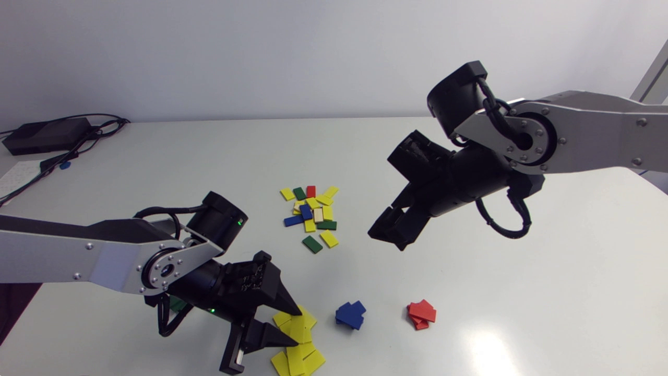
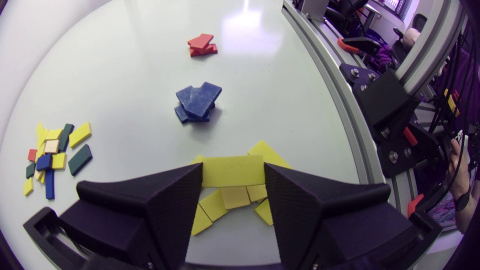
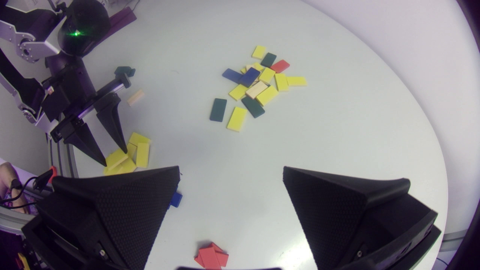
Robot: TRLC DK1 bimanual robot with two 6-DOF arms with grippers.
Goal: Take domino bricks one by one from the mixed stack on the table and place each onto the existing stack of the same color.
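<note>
The left end effector pinches a flat yellow domino brick by its short ends, just over the yellow brick stack; it looks light, stiff and smooth; the right end effector is spread, empty.

- No word, number or sign can be read in any view.
- The sheet of paper at the table's far left corner carries faint marks, too small to make out.
- The bricks show plain coloured faces, with no dots or figures on them.
</note>
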